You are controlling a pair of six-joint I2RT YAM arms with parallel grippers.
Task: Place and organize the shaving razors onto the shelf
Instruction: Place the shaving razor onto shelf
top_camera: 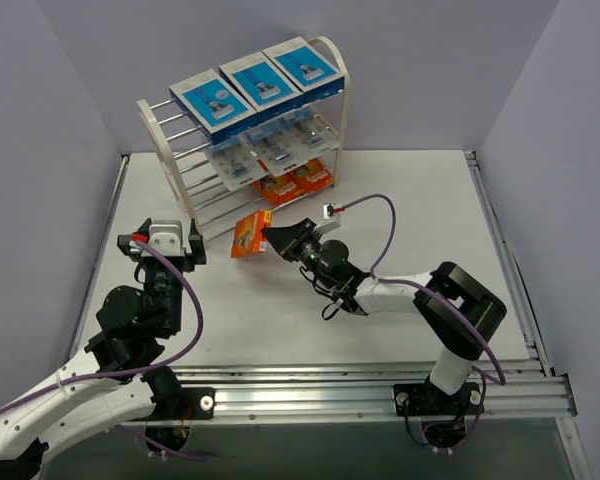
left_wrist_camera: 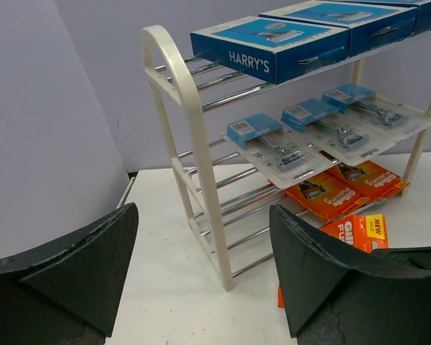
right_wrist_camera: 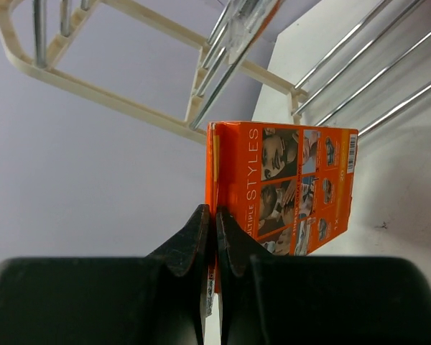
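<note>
Left gripper [top_camera: 166, 243] points forward, its jaws wide apart with nothing between them. The right arm stretches leftward, its gripper [top_camera: 272, 238] pinched tight on the edge of an orange razor pack [top_camera: 248, 235].

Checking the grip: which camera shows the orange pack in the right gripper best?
Right wrist: the orange pack is close up, its edge pinched in the right gripper. The top view shows it small, before the shelf; the left wrist view shows only a corner.
</note>
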